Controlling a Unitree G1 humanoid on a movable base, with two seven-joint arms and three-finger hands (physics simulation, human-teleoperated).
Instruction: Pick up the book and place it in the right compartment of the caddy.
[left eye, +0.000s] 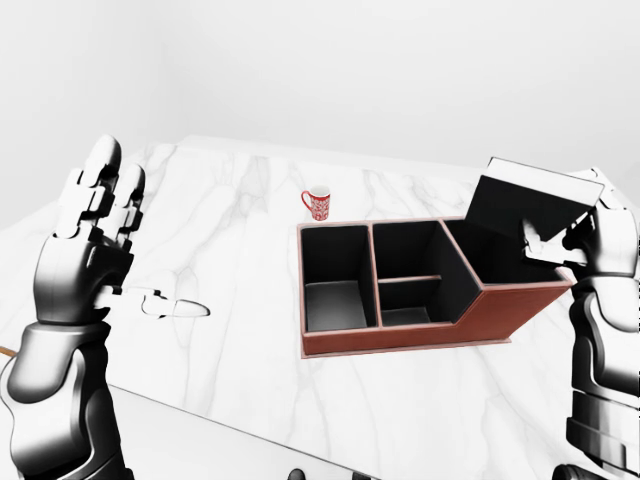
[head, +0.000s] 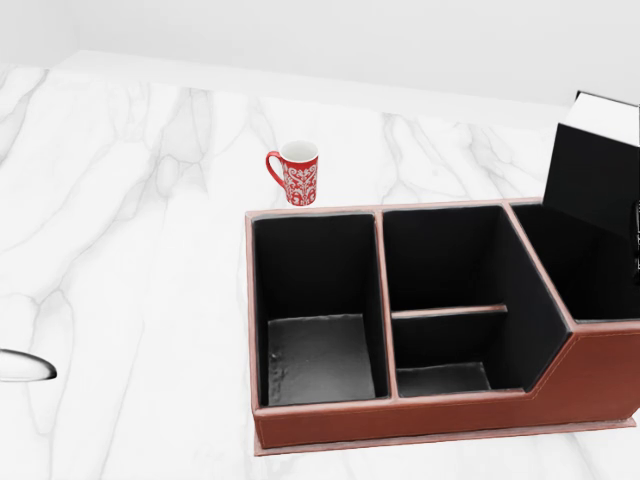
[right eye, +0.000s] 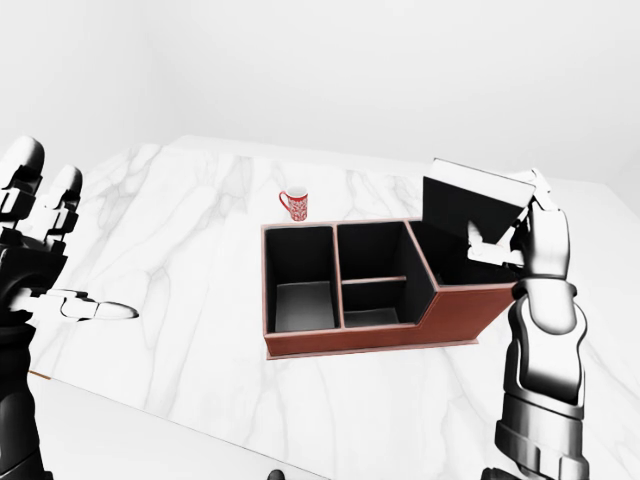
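The black book (right eye: 468, 205) with white page edges hangs tilted over the right compartment of the brown caddy (right eye: 370, 345). Its lower edge is level with the compartment's opening. My right hand (right eye: 510, 238) is shut on the book's right side, at the right of the right-eye view. In the head view only the book's left part (head: 598, 170) shows at the right edge, above the caddy's front wall (head: 400, 408). My left hand (left eye: 100, 225) is raised at the left, far from the caddy, fingers spread open and holding nothing.
A red patterned mug (head: 297, 172) stands upright on the white marble table (head: 130, 250), just above the caddy's left compartment in the head view. The caddy's left and two middle compartments hold nothing. The table's near edge runs along the bottom left of the left-eye view.
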